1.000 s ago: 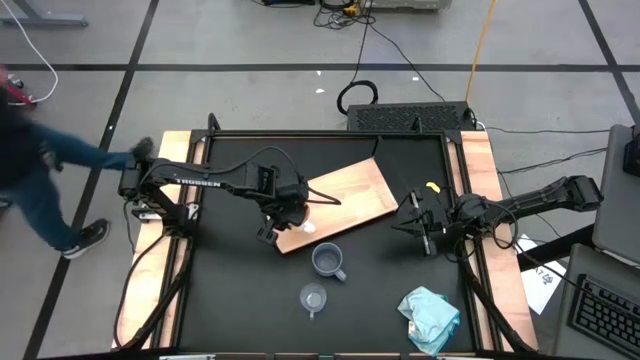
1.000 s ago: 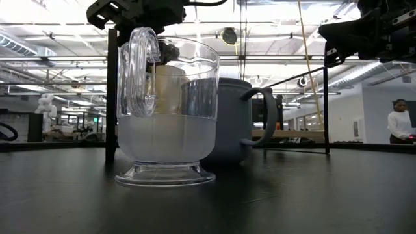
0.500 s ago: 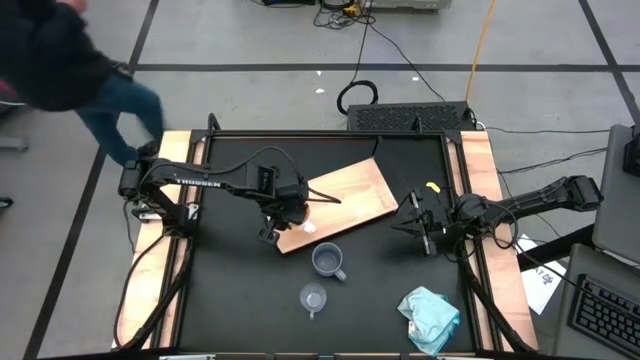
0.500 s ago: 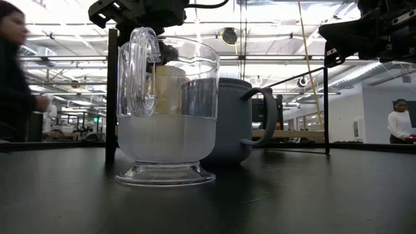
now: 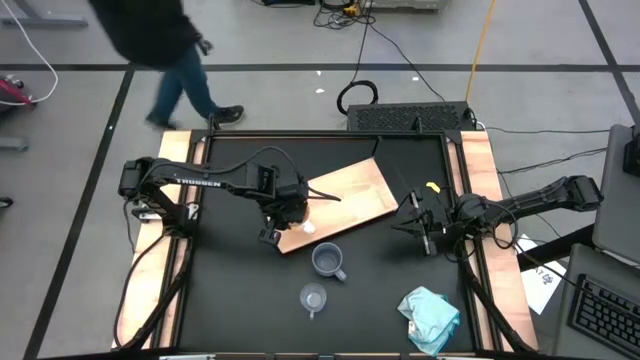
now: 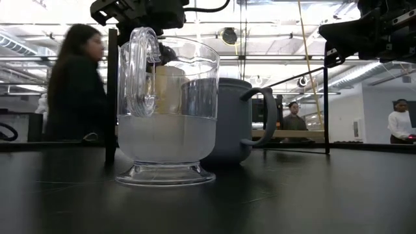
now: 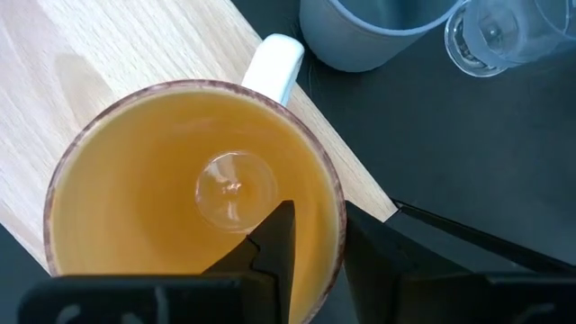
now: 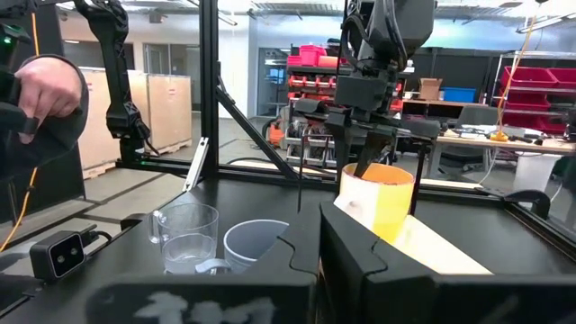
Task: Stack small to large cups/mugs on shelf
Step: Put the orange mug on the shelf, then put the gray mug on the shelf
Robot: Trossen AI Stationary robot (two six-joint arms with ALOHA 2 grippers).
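Note:
The orange mug [image 7: 180, 180] with its white handle [image 7: 274, 58] stands upright over the near-left corner of the light-wood board [image 5: 345, 195]. My left gripper [image 5: 283, 212] is above the mug and shut on it; the mug also shows in the right wrist view [image 8: 378, 202]. The blue-grey mug [image 5: 327, 260] stands on its base on the black table just near of the board. The clear glass cup [image 5: 313, 298] stands nearer still. My right gripper [image 5: 420, 228] waits shut and empty at the right of the board. My left gripper pinches the orange mug's wall at the rim [image 7: 335, 211], one finger [image 7: 274, 238] inside the mug and one [image 7: 373, 256] outside. The hold is about a quarter turn round from the white handle. The fingers point down from above. The mug is upright; whether its base rests on the board I cannot tell.
A pale teal cloth [image 5: 430, 315] lies at the table's near right. A black frame rims the table, with wooden side strips [image 5: 150, 290]. A person [image 5: 150, 35] walks on the floor beyond the far left corner. A small yellow thing [image 5: 432, 187] lies right of the board.
A person has walked along the floor from the table's left side to beyond its far left corner. The arms, the mugs and the glass cup have kept still.

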